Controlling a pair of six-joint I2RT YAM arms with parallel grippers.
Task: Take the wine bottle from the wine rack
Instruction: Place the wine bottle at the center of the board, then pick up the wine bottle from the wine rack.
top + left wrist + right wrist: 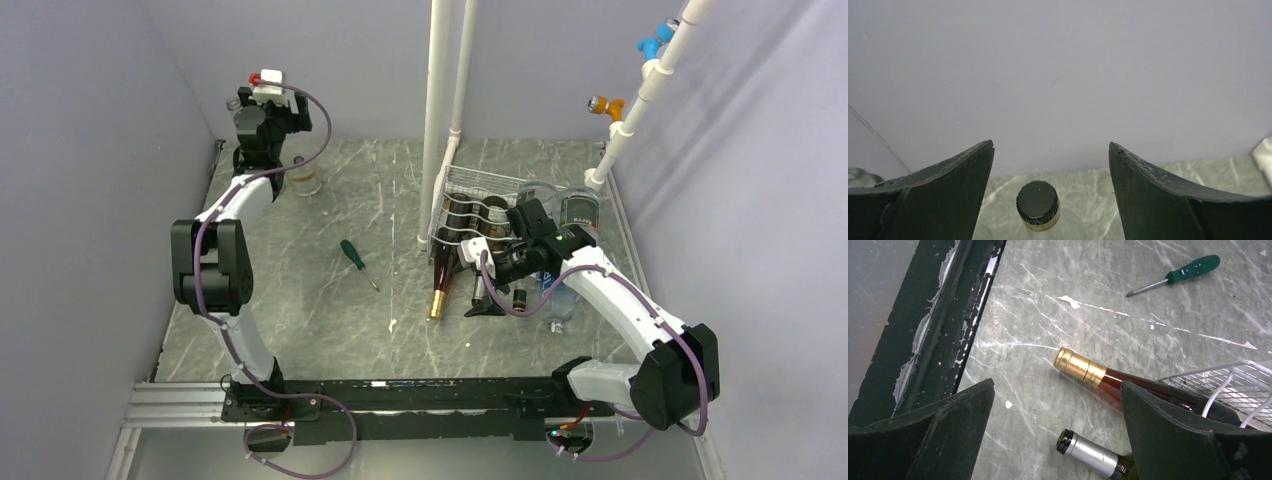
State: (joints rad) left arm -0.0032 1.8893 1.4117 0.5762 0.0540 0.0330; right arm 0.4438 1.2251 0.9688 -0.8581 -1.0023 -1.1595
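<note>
We see both released: left end effector (1051, 145) above a black-capped bottle (1037, 200) far left, right end effector (1056, 384) over the gold-capped wine bottle (1080, 367) jutting past the wine rack (1235, 374) edge.

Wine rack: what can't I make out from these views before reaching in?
Top view: the right arm covers the rack's right side, so the bottle count there is hidden.
Right wrist: the rack runs off the right edge; a finger hides part of the gold-capped bottle's body.
Left wrist: only a black cap shows; the bottle under it is cut off at the bottom edge.
</note>
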